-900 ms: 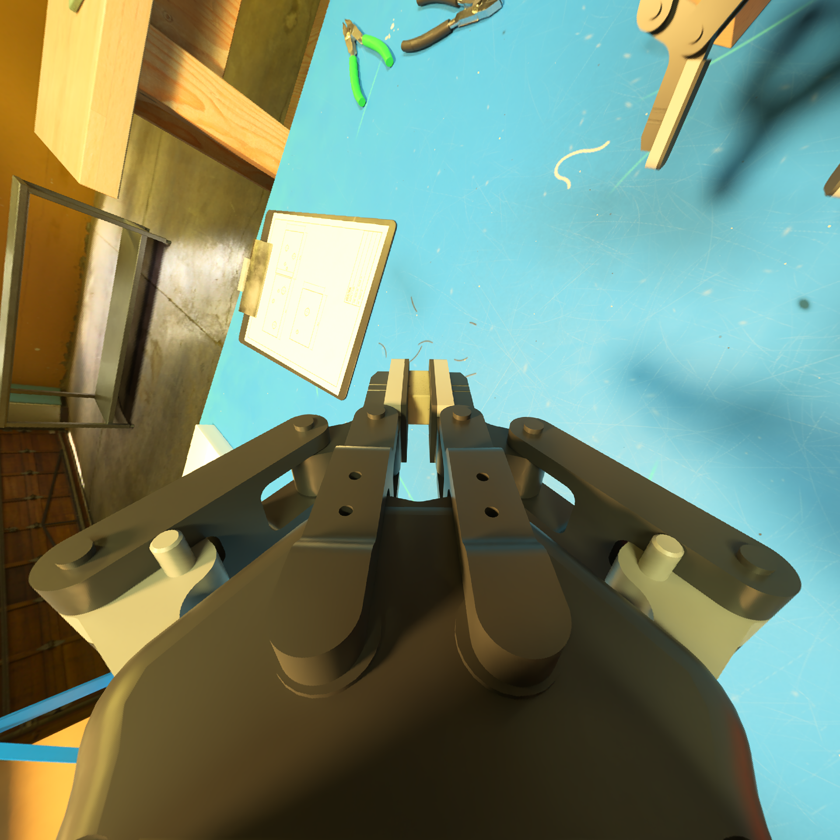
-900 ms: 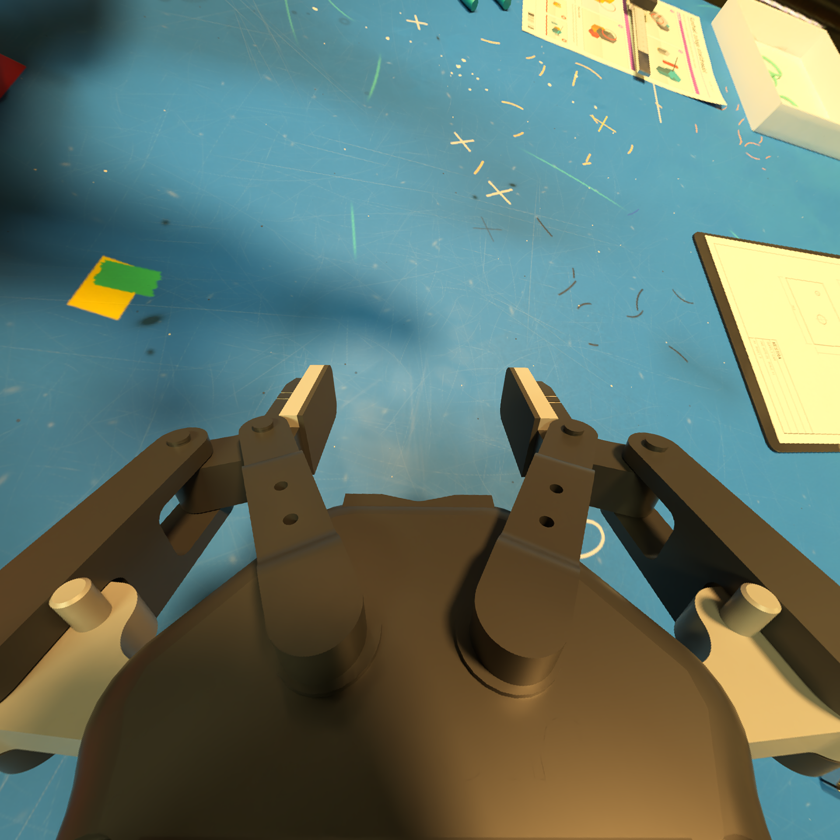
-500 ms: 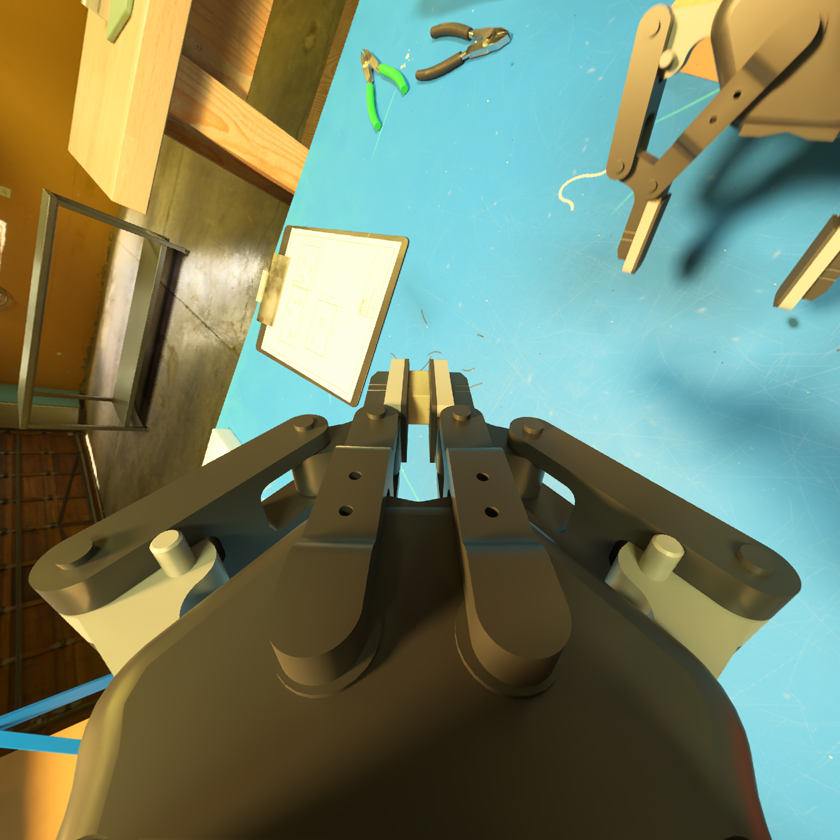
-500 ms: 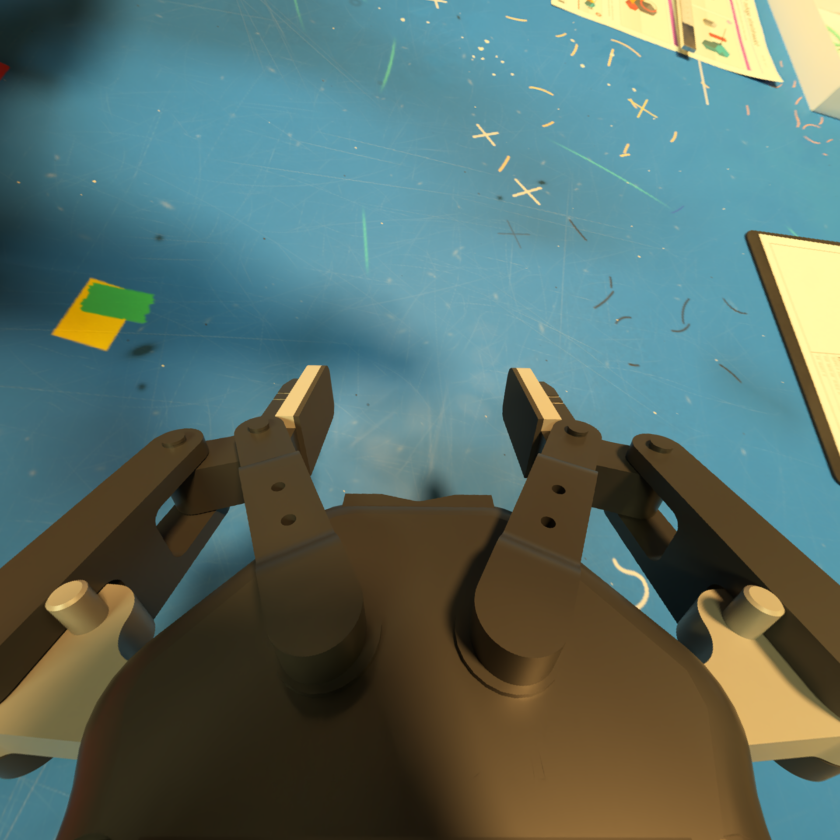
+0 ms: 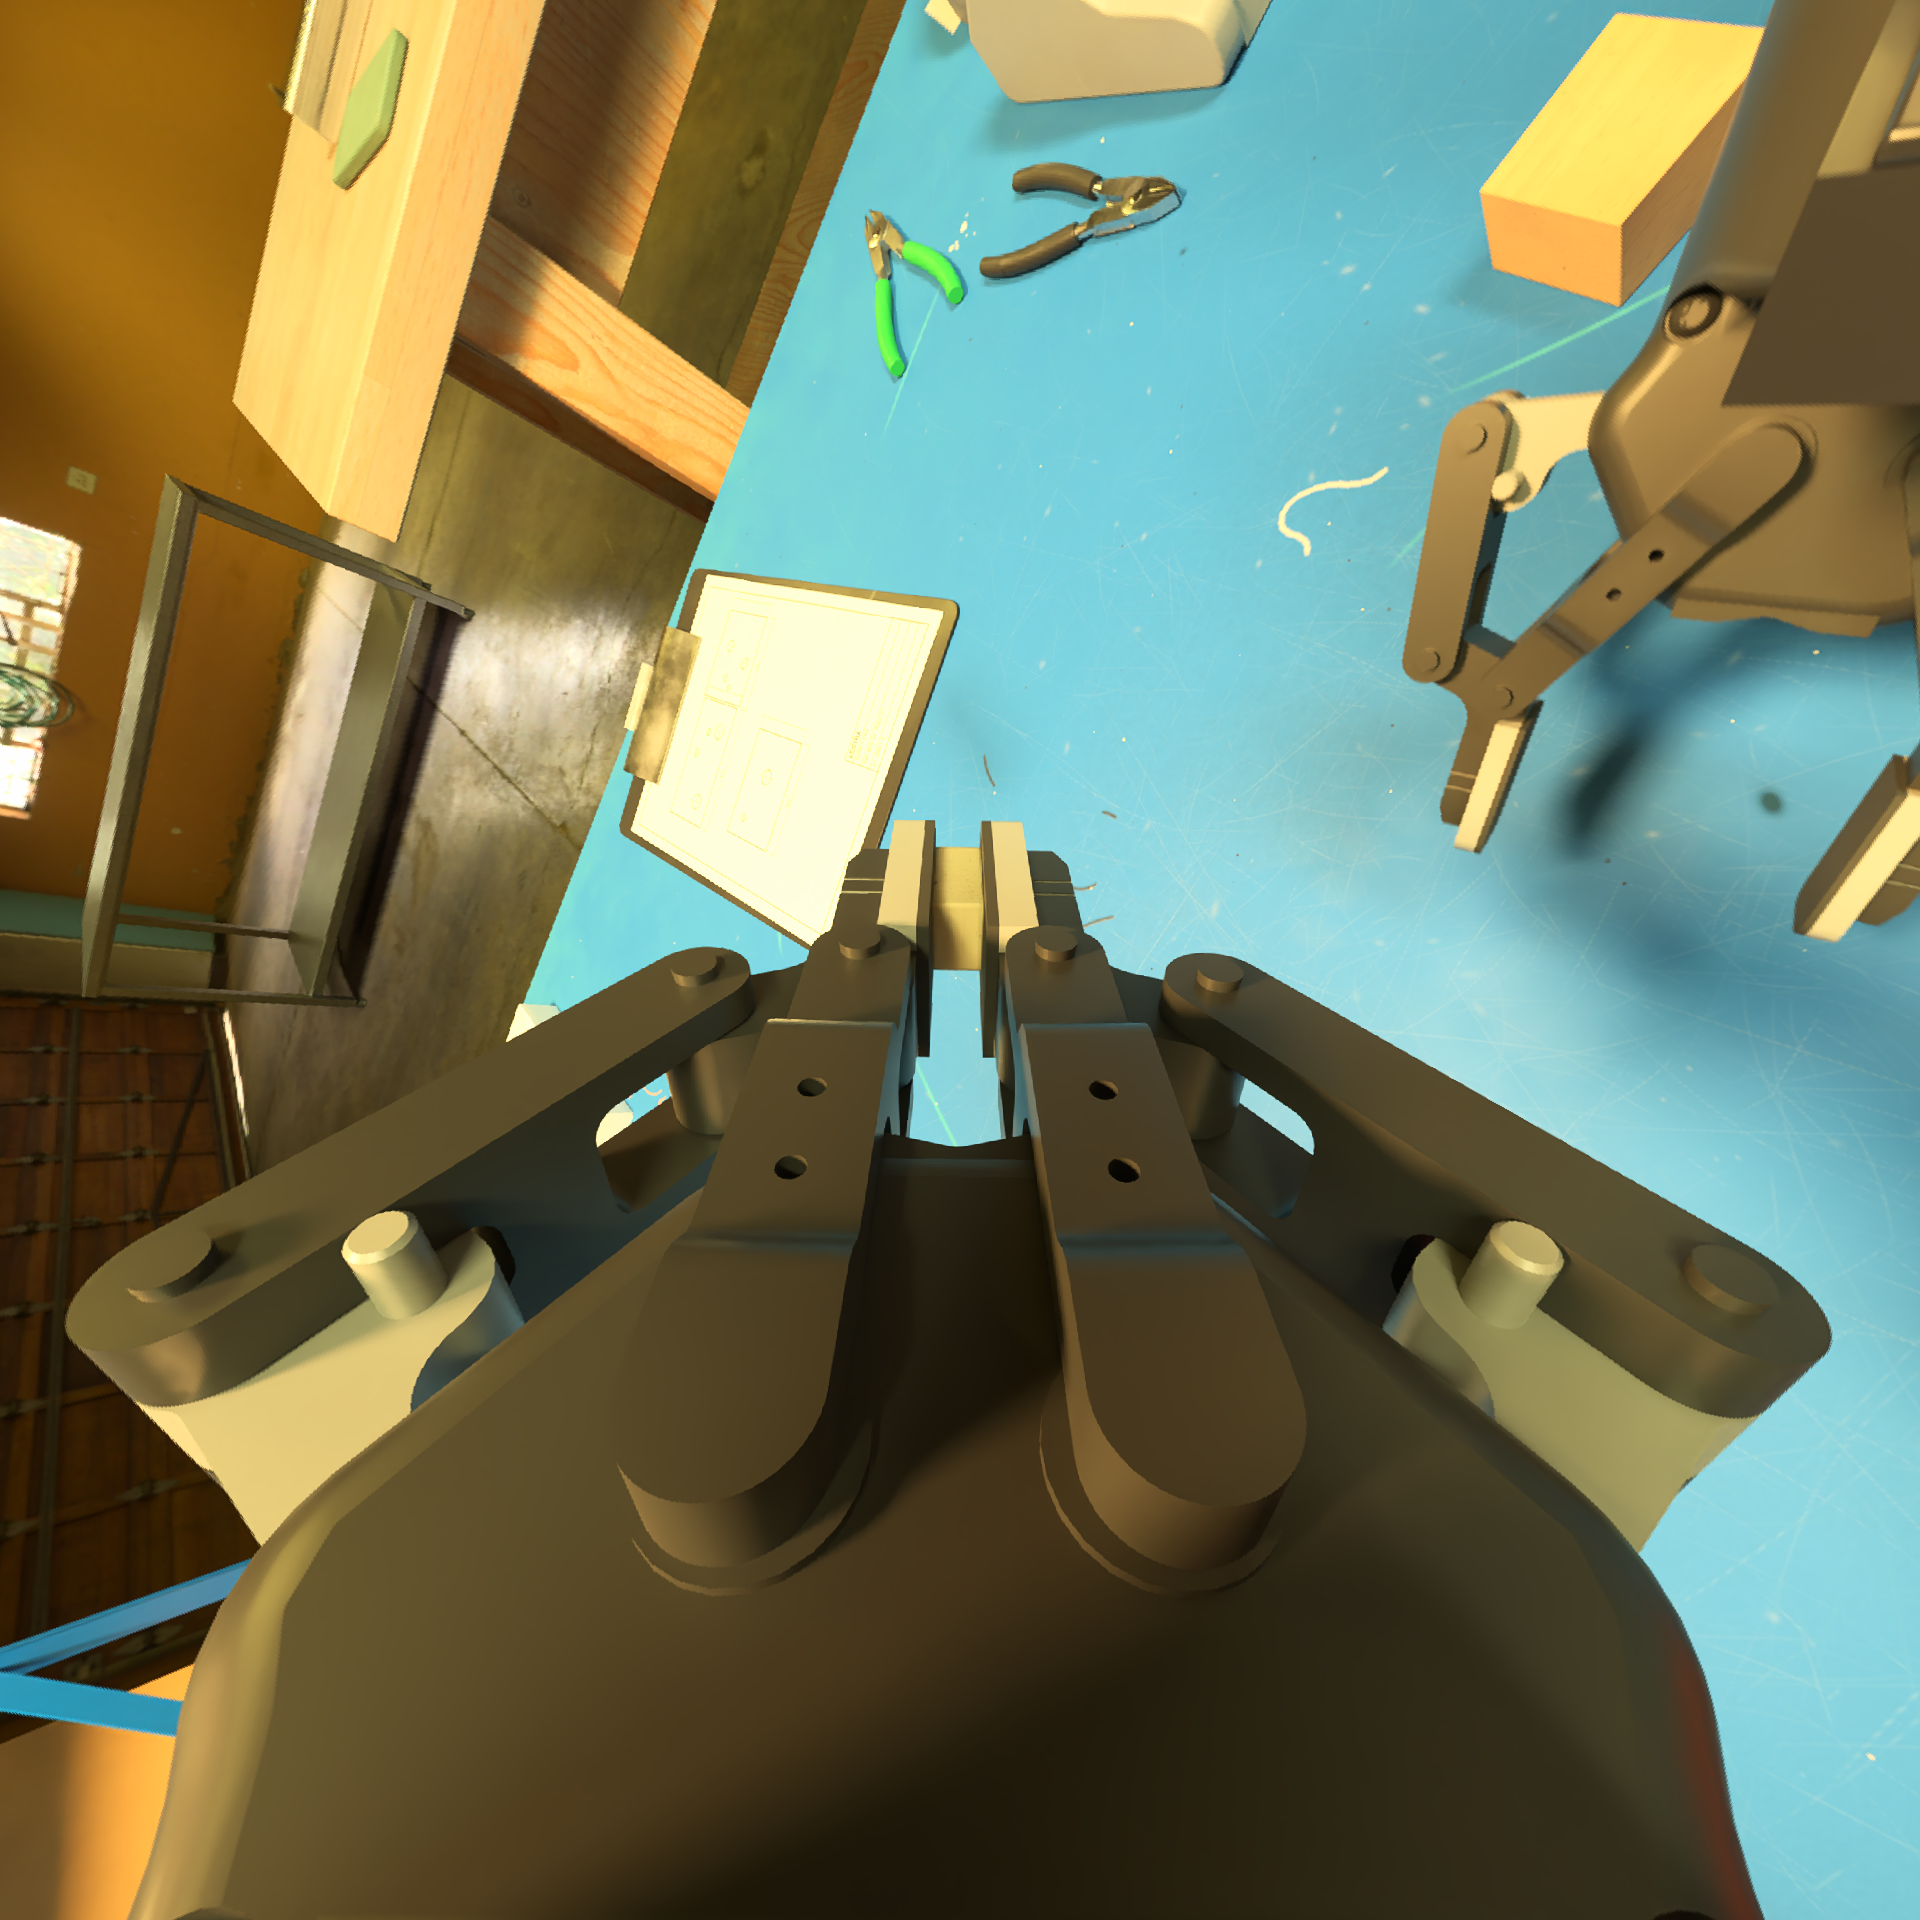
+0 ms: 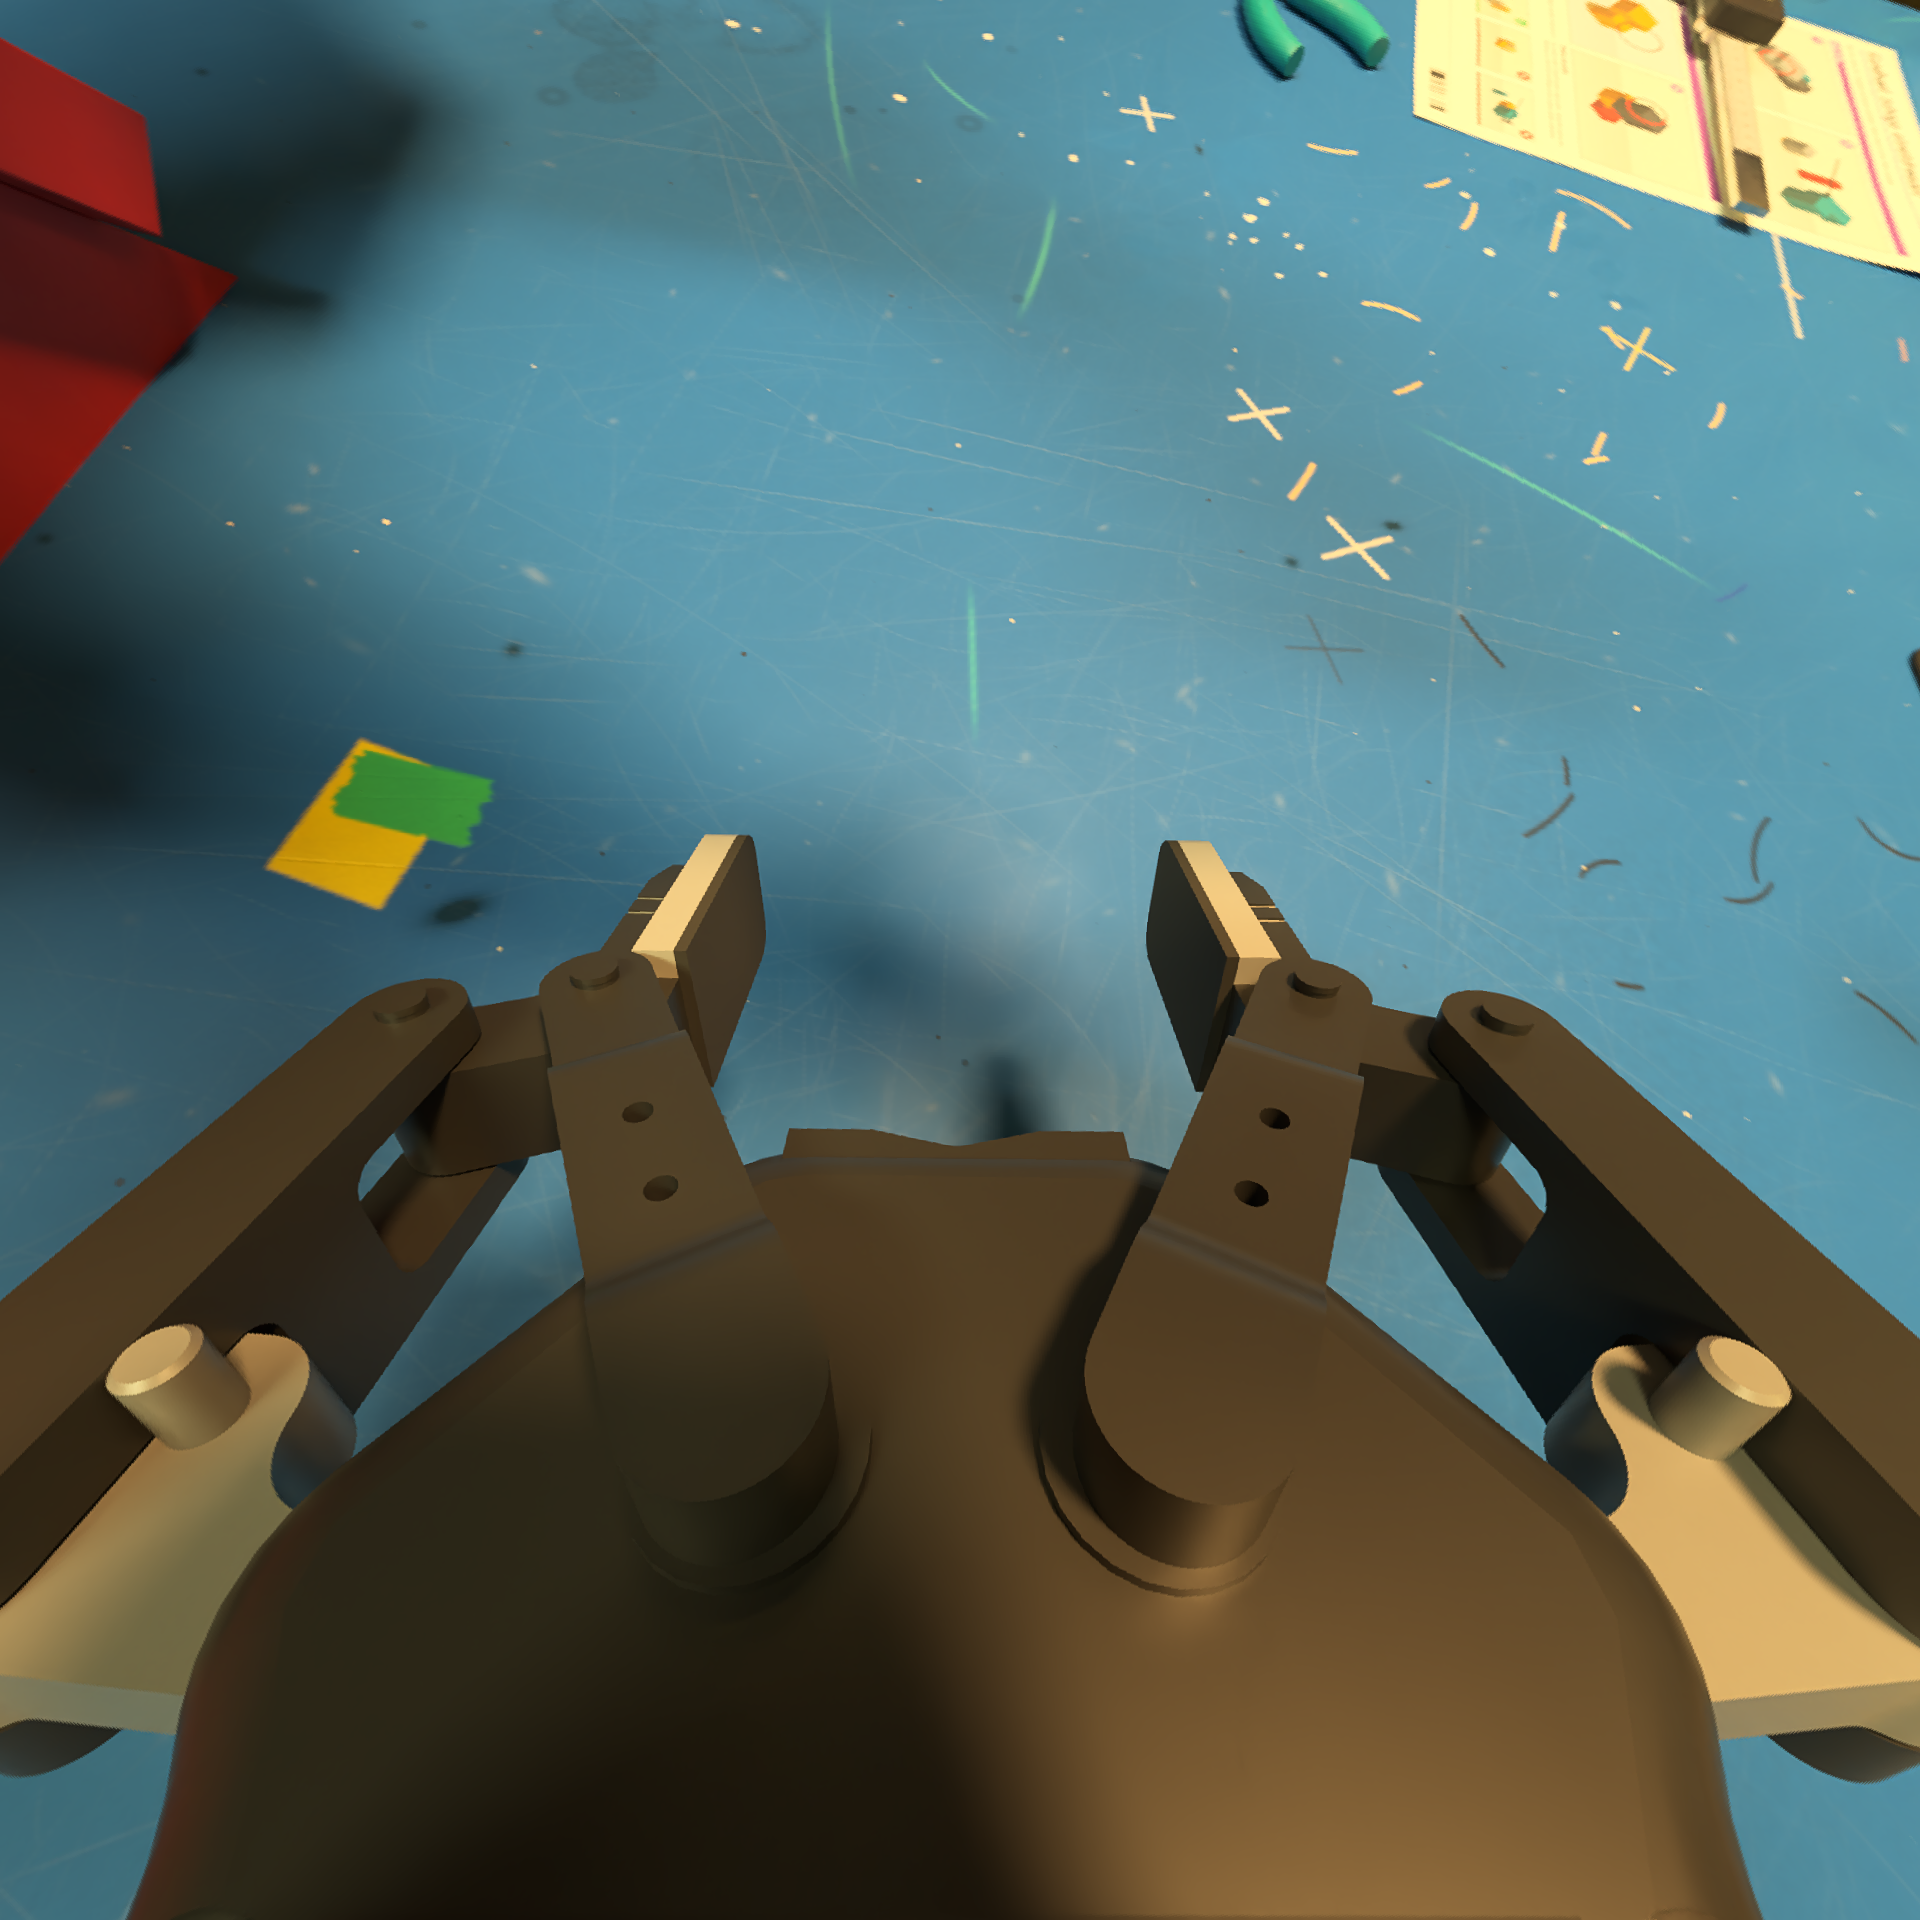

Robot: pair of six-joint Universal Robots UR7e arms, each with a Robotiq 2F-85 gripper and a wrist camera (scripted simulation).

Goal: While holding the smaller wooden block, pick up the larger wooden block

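My left gripper is shut on the smaller wooden block, a pale cube held between the pads above the blue table. The larger wooden block lies on the table at the top right of the left wrist view, partly hidden behind the right arm. My right gripper is open and empty above bare blue table. It also shows in the left wrist view, hanging open over the table, nearer to me than the larger block. The larger block is not in the right wrist view.
A clipboard lies by the table's left edge, just beyond my left fingertips. Green-handled cutters, dark pliers and a white tape dispenser lie farther off. In the right wrist view: a red box, a yellow-green tape patch, a printed sheet.
The left gripper has risen with the small block, bringing the larger block and white tape dispenser into view. The right gripper has moved across the table, still open; the red box now shows.
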